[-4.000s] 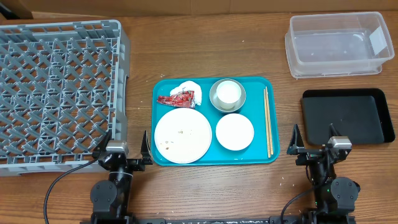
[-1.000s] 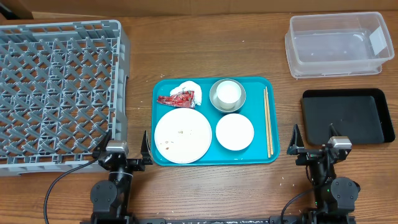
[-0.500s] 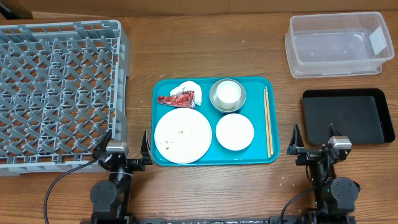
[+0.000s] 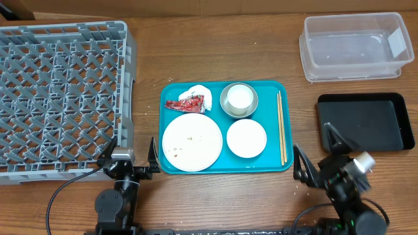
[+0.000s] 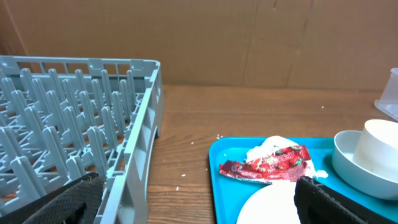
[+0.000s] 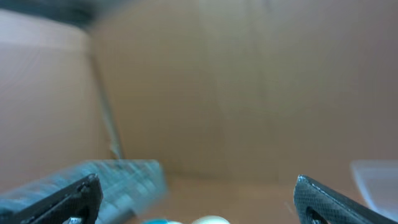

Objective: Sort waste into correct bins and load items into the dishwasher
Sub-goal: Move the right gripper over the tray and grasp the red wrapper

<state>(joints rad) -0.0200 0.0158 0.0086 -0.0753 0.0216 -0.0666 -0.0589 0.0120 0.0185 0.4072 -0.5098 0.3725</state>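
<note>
On the teal tray (image 4: 171, 94) lie a crumpled red wrapper (image 4: 185, 103), a white tissue (image 4: 198, 92), a large white plate (image 4: 192, 142) with a few scraps, a white bowl (image 4: 246, 138), a steel bowl (image 4: 225, 103) holding a white cup (image 4: 240, 98), and chopsticks (image 4: 281, 127). The grey dish rack (image 4: 60, 98) stands at the left. The clear tub (image 4: 353, 46) and black tray (image 4: 362, 121) are at the right. My left gripper (image 4: 128, 156) is open by the rack's near corner. My right gripper (image 4: 317, 153) is open, tilted, near the tray's front right corner. The left wrist view shows the wrapper (image 5: 267, 163) and plate (image 5: 268, 206).
Cardboard walls close off the back of the table. The right wrist view is blurred and shows the rack (image 6: 112, 180) low at the left. Bare wood lies between the rack and the teal tray.
My right gripper has swung left and tilted, from facing straight ahead by the black tray toward the teal tray. The left arm and all objects have not moved.
</note>
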